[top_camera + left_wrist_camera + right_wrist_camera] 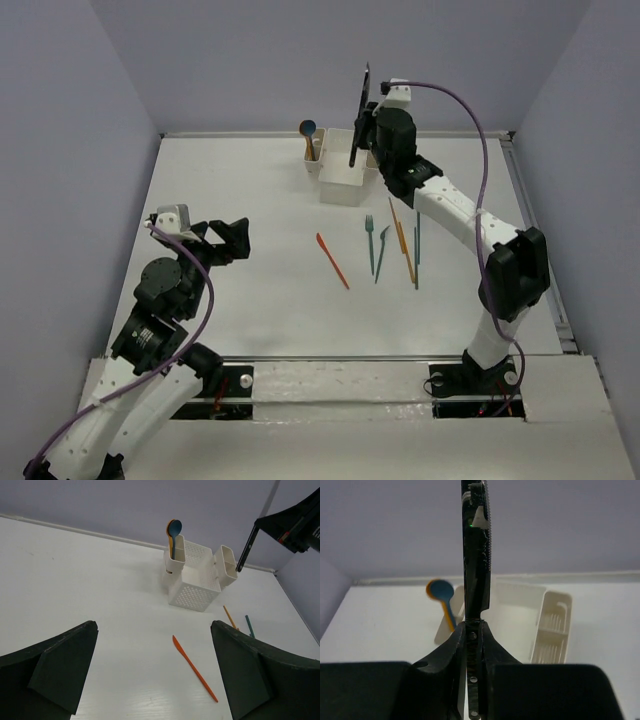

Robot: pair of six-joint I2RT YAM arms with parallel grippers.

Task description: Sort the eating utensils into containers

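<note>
White surface (250, 200) boxed in by pale lavender walls, and the white caddy (340, 185) sits at the far middle of it. My right end effector (368, 128) is clamped on a dark knife (360, 115), fingers pressed flat against the blade's sides. The knife's long axis stands close to upright with a slight tilt. Its lower end hangs by the rim of the caddy's narrow right-hand compartment, and I cannot tell whether it touches. From the right wrist camera the serrated edge faces right. A blue spoon (309, 128) and an orange one behind it stand bowl-up in the narrow left-hand compartment. Seven more pieces lie flat on the surface nearer to me, all pointing roughly toward and away from the bases. They are an orange knife (333, 261) angled to the left, a teal fork (370, 244) with tines toward the caddy, a teal spoon (381, 253), two orange chopsticks (401, 238) and two teal chopsticks (417, 250). My left end effector (237, 240) hangs over the left side, fingers wide apart, holding nothing.
</note>
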